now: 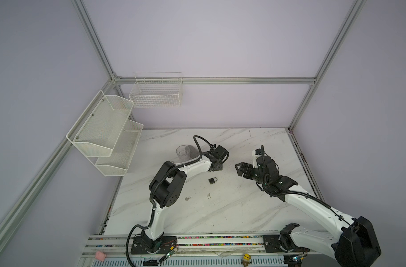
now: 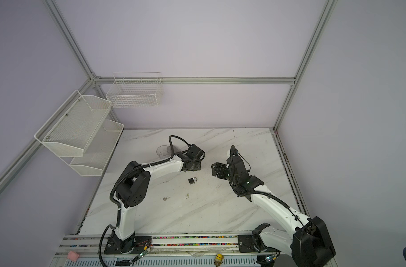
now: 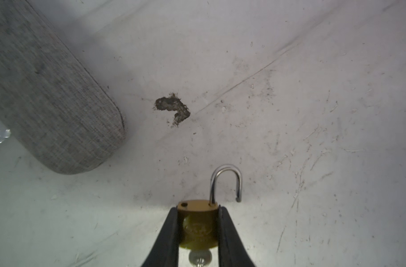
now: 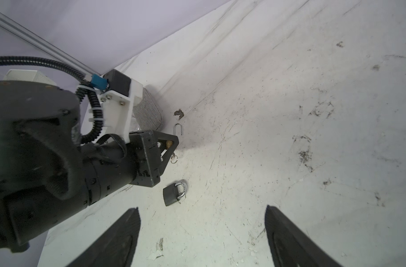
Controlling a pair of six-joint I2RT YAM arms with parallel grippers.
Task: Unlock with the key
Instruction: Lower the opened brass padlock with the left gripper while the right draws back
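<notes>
Left gripper (image 3: 198,211) is clamped on the body of a brass padlock (image 3: 198,228). Its steel shackle (image 3: 226,180) is sprung free at one end, and a key (image 3: 200,257) sits in the bottom of the lock. The padlock is held low over the marble table (image 1: 243,208), near a grey fabric-covered object (image 3: 47,92). Right gripper (image 4: 200,209) hovers close by with its jaws spread wide, holding nothing.

Three containers show:
- a clear plastic cup (image 1: 182,152) stands behind the left arm, and I cannot make out its contents;
- a two-tier mesh shelf (image 1: 104,129) hangs on the left wall;
- a wire basket (image 1: 155,92) hangs on the back wall, with only wall showing through its grid.

Two padlocks in all: the second, a dark padlock (image 1: 212,180), lies flat on the table just in front of the left gripper, shackle closed. One small metal piece (image 1: 188,198) lies nearer the front, possibly a second key on a ring.
</notes>
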